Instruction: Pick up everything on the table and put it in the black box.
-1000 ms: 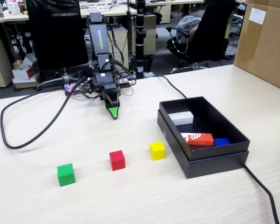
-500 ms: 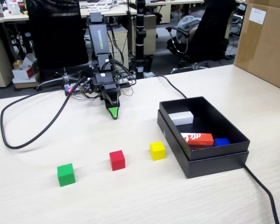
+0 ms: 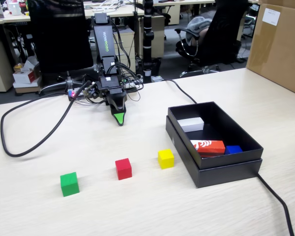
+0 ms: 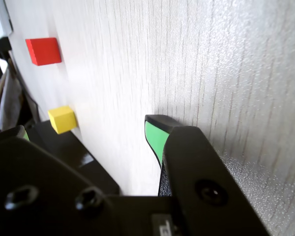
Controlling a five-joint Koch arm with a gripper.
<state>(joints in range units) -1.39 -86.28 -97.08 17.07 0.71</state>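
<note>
My pincer (image 3: 119, 119) rests tip-down on the wood-grain table (image 3: 137, 206); whether it is released or clenched I cannot tell. Left of the matte black box (image 3: 226, 169) sit three plain cubes: yellow cube (image 3: 165, 158) nearest, red cube (image 3: 123, 168), green cube (image 3: 69, 184) farthest, which my wrist view misses. My arm reads "WOWROBO" (image 3: 104, 41).

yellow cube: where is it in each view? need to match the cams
Fixed view: yellow cube lies on the table, just left of the black box, rightmost of three cubes.
Wrist view: yellow cube sits at left, mid-height, below the red cube.
Shared landmark: the red cube, its neighbour in both.
</note>
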